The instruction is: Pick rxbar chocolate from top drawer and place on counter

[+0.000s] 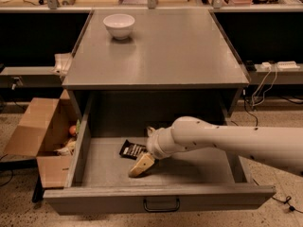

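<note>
My end effector (141, 159) is down inside the open top drawer (161, 203), right at the rxbar chocolate (132, 149), which lies flat on the drawer floor left of centre. The end effector is spread, not clamped. A closure off-centre could slide the flat, glossy wrapper away. On the lift I must clear the table (180, 51) front edge; the white bowl (119, 25) sits back-left there, and a cardboard box (35, 126) stands beside the drawer.

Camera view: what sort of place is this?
Probably a lab or workshop: cluttered workbench behind, loose cables at right, and the robot's pincer down inside a grey metal top drawer.
</note>
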Available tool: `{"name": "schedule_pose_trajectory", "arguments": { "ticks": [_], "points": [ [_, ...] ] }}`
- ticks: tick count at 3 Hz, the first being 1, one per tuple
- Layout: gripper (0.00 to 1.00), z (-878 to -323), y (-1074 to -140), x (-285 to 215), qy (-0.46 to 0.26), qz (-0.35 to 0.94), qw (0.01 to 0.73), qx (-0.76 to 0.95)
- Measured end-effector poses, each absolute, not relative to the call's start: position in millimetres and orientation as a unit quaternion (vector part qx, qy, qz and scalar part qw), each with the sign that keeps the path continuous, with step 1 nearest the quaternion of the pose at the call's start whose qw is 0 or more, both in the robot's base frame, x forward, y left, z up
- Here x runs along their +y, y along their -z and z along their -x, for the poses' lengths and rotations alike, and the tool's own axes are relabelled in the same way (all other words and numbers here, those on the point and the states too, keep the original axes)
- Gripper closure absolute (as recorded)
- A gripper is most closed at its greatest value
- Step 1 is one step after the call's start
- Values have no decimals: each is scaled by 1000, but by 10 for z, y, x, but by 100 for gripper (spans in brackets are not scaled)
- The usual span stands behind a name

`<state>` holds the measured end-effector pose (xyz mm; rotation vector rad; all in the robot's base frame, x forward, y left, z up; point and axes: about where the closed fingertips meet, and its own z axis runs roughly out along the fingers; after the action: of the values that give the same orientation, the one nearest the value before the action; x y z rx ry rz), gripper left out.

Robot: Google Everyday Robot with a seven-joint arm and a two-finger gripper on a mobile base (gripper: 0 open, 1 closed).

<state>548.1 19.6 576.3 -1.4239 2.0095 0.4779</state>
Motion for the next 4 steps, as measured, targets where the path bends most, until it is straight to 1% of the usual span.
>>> {"name": "schedule_pose_trajectory", "arguments": {
  "ticks": [1, 2, 4],
  "points": [
    [26, -5487, -5794, 191, -180, 540, 310, 762],
    [47, -5487, -5861, 191, -180, 540, 310, 762],
    [96, -5487, -6004, 190, -180, 540, 310, 762]
  ]
}}
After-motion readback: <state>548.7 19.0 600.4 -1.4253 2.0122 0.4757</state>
